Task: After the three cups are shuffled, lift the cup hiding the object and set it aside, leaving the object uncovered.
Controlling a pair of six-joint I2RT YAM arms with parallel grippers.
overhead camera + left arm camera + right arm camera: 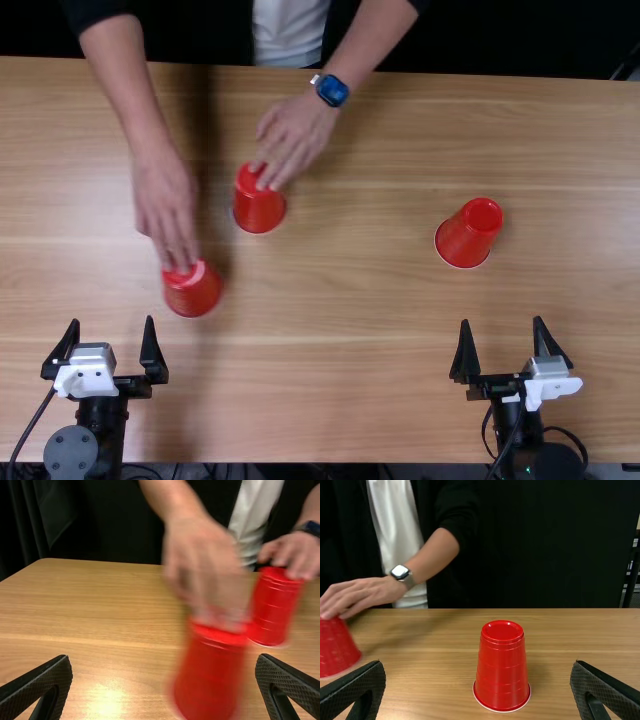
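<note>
Three red cups stand upside down on the wooden table (380,310). A person's hand (168,205) holds the left cup (191,288) (210,675) by its top, and the other hand (292,135) (355,596), with a watch on its wrist, rests on the middle cup (258,199) (274,606) (335,647). The right cup (469,233) (502,666) stands alone. My left gripper (108,346) (165,690) is open near the table's front edge, just short of the left cup. My right gripper (509,348) (480,692) is open at the front right, facing the right cup.
The person stands across the table at its far edge (400,68), both arms reaching over it. Bare wood lies between the middle and right cups and along the front between my arms.
</note>
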